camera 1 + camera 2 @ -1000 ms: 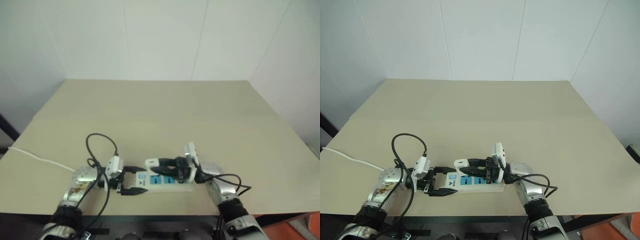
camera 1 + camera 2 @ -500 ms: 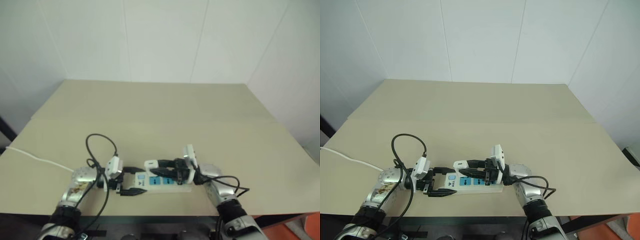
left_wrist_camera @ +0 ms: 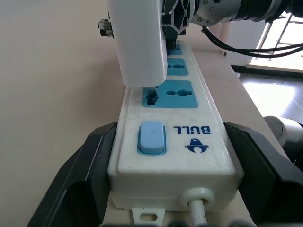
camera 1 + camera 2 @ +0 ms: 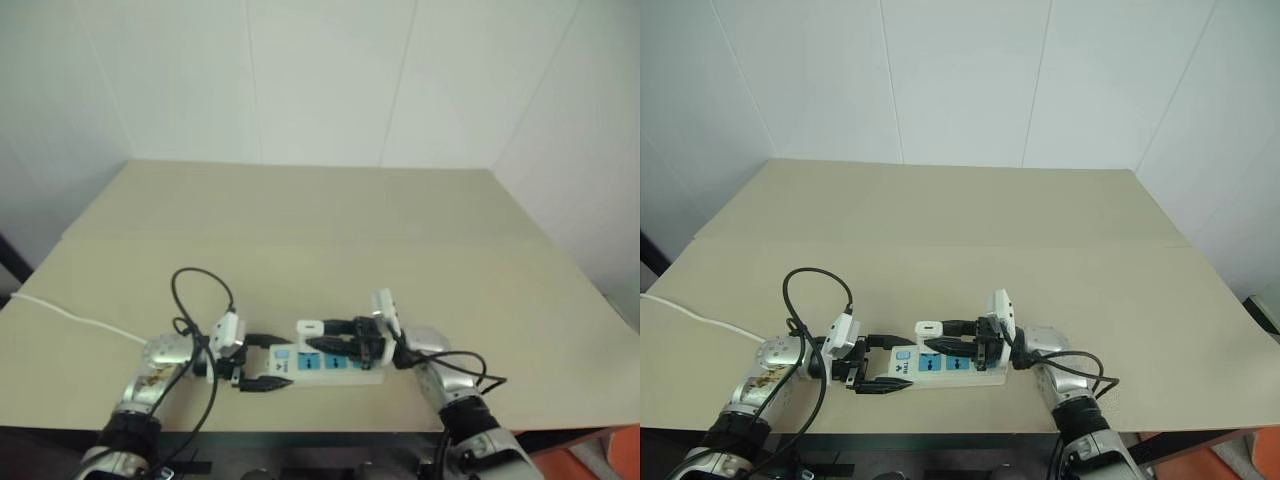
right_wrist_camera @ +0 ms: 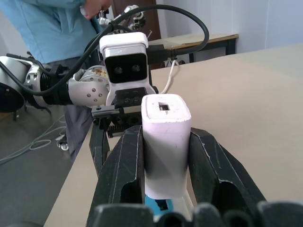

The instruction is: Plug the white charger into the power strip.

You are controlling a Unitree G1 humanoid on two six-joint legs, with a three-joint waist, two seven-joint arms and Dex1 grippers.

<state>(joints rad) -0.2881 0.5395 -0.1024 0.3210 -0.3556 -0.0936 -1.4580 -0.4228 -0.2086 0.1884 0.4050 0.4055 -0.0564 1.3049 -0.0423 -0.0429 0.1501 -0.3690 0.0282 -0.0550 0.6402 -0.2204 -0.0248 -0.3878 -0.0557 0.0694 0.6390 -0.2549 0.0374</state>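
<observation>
we see left fingers [image 3: 99, 156] spread, gripping power strip [image 3: 175, 151] at its switch end | right fingers [image 5: 125, 165] clamp white charger [image 5: 165, 142], prongs just over the strip's nearest socket

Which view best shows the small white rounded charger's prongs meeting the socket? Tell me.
The left wrist view: the small white rounded charger stands over the end blue socket panel, prongs at its slots. The right wrist view shows its top between black fingers; the eye views show it small.

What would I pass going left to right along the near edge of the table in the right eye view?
Thin white cord → left gripper, its jaws around the power strip's end → power strip → right gripper holding the white charger over the strip → bare table.
</observation>
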